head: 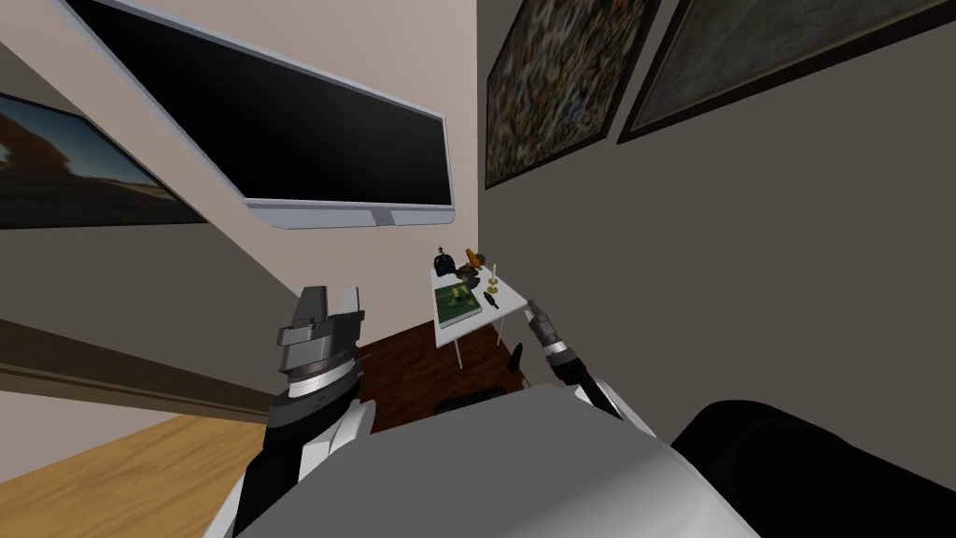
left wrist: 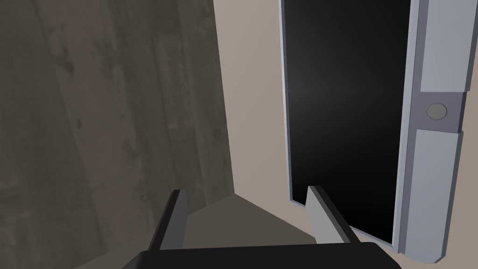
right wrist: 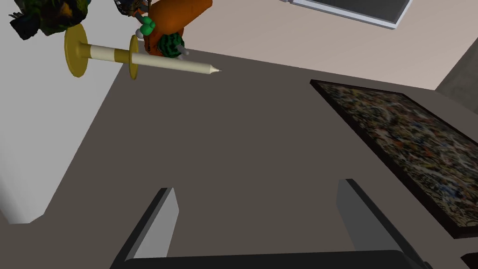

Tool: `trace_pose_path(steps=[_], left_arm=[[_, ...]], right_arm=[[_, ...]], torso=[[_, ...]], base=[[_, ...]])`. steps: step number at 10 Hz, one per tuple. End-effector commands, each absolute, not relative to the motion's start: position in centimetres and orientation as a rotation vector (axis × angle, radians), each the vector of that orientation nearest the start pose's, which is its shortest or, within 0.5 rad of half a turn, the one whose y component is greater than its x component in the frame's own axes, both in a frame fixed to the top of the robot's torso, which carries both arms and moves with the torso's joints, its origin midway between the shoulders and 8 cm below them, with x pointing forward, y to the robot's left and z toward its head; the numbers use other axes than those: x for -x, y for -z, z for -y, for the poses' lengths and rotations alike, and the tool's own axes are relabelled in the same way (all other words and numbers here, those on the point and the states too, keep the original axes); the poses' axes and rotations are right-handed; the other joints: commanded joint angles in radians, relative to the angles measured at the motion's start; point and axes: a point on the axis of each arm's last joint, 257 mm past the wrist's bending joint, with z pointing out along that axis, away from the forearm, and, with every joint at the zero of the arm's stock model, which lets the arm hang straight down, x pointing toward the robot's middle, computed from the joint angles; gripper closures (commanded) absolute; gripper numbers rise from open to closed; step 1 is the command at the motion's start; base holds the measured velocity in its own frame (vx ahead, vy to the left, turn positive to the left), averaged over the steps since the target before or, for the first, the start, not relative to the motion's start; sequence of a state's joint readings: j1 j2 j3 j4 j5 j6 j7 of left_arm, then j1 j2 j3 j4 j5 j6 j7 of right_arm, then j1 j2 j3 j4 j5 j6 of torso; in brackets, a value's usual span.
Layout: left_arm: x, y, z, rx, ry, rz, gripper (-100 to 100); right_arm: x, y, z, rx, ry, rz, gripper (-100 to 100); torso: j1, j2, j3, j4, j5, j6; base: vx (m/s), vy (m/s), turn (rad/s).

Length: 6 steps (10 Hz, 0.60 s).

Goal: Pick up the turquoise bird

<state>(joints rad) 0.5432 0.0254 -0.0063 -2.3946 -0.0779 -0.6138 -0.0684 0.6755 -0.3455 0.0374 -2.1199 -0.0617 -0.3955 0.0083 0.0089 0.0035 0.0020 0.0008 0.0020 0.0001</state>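
Lower left in the head view, the left pincer [head: 331, 294] stands spread and empty. Right of centre, the right pincer [head: 532, 306], also spread, hangs just beside the white surface [head: 448, 334]. On it are a green book [head: 457, 302], a candlestick [head: 494, 276] and an orange figure [head: 474, 254]. Among these small things I cannot tell the turquoise bird apart.

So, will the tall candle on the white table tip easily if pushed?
Probably: the candle is long and thin on a small round yellow base, so a push near its tip would likely topple it. It looks stiff, not floppy. Once down, it might roll on that round base.
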Motion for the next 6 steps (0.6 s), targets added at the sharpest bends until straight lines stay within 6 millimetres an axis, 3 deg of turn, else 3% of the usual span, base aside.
trace_pose_path(steps=[1, 3, 4, 5, 6], left_arm=[[-29.8, -7.9, -25.6, 0.414, 1.224, -0.561, 0], [-29.8, -7.9, -25.6, 0.414, 1.224, -0.561, 0], [-29.8, -7.9, -25.6, 0.414, 1.224, -0.561, 0], [-29.8, -7.9, -25.6, 0.414, 1.224, -0.561, 0], [-29.8, -7.9, -25.6, 0.414, 1.224, -0.561, 0]], right_arm=[[-34.7, 14.6, 29.5, -0.802, -1.147, -1.201, -100], [-33.0, 19.0, 31.1, -0.839, -1.074, -1.328, -100], [-33.0, 19.1, 31.1, -0.830, -1.072, -1.337, -100], [-31.9, 21.3, 32.1, -0.854, -1.030, -1.396, -100], [-31.9, 21.3, 32.1, -0.842, -1.028, -1.409, -100]], torso=[[0.000, 0.000, 0.000, 0.000, 0.000, 0.000], [-0.001, -0.001, 0.000, 0.000, 0.000, 0.000], [0.002, 0.000, 0.000, 0.000, 0.000, 0.000], [0.001, 0.000, 0.000, 0.000, 0.001, -0.001], [0.001, -0.001, 0.000, 0.000, 0.000, 0.000]], base=[[-0.045, 0.107, -0.038], [-0.048, 0.151, -0.076], [-0.054, 0.150, -0.044], [-0.039, 0.153, -0.054], [-0.040, 0.116, -0.045]])
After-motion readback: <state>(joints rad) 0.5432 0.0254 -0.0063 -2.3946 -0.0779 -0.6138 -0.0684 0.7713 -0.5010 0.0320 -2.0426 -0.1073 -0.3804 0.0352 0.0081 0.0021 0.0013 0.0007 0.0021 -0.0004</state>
